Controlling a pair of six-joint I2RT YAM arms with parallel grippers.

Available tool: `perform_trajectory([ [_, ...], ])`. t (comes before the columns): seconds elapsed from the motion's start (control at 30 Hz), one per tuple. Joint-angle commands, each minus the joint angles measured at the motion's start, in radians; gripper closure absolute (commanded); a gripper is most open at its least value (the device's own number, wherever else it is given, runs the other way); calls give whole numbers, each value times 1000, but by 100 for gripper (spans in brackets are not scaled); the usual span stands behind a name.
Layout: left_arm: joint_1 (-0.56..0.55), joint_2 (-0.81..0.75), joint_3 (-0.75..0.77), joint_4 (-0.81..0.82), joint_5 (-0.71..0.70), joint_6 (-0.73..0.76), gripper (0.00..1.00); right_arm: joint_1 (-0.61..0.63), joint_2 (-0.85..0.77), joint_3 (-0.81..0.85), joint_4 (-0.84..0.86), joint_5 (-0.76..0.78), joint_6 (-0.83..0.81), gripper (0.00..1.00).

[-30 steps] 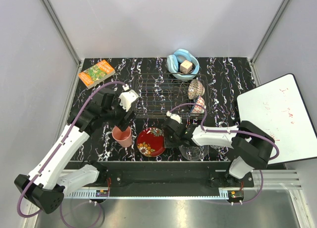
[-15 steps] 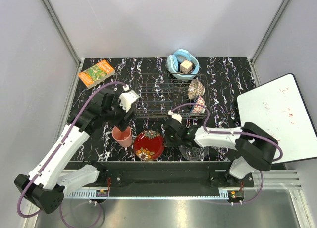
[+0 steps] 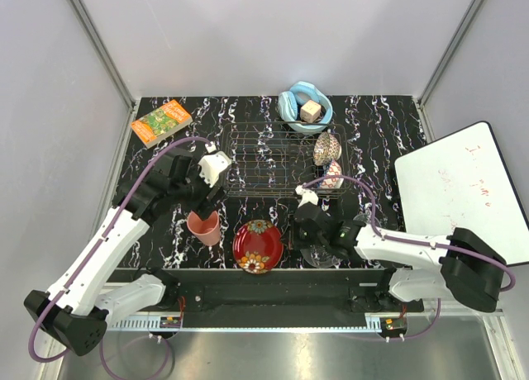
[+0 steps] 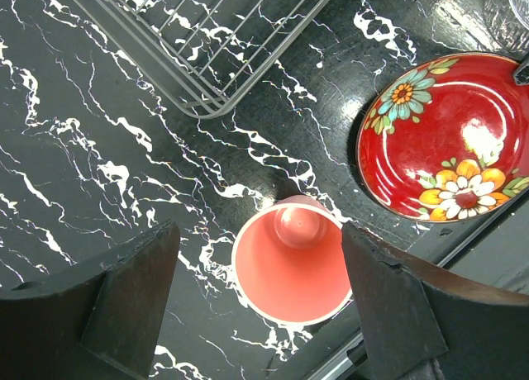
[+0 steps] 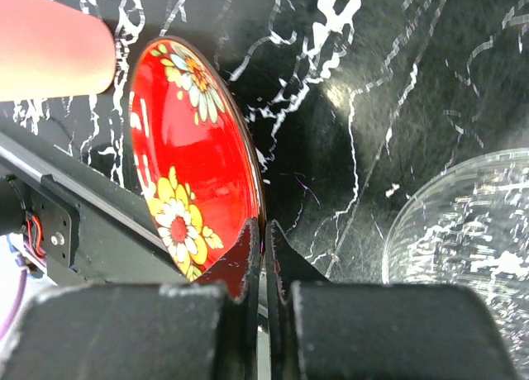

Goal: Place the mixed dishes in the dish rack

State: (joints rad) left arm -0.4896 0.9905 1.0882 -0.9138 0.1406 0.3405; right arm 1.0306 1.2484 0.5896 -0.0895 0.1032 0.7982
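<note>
Site: you're at a lab robot cell, no home | around black marbled table (image 3: 372,124): plain pale panels (image 3: 273,33), aluminium posts (image 3: 99,45) | right of table: whiteboard (image 3: 463,198) | table's near edge: metal mounting rail (image 3: 273,322)

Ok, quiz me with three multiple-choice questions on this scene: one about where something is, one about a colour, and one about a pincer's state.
1. Where is the red floral plate?
A) held in the right pincer, between the cup and the clear glass bowl
B) stacked on the cup
C) inside the clear glass bowl

2. What colour is the cup in front of the left pincer?
A) blue
B) yellow
C) pink

3. What state is the left pincer in?
A) shut on the cup
B) open, fingers spread wider than the cup
C) shut on the plate

Answers:
1. A, the top view shows the plate held in the right pincer with the cup on one side and the glass bowl on the other.
2. C, the left wrist view looks straight into a pink cup.
3. B, both fingers stand well clear of the cup's rim.
</note>
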Motion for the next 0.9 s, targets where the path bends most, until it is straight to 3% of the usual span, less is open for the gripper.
perform_trajectory([
  [0.0,3,2,41,19,-24,3,17,11,-52,25,68,19,-96,100],
  [0.6,2,-29,6,41,-49,-3,17,11,-57,334,-84,121,-344,100],
  [0.87,3,-36,-7,44,-58,-1,17,11,-56,371,-105,135,-382,100],
])
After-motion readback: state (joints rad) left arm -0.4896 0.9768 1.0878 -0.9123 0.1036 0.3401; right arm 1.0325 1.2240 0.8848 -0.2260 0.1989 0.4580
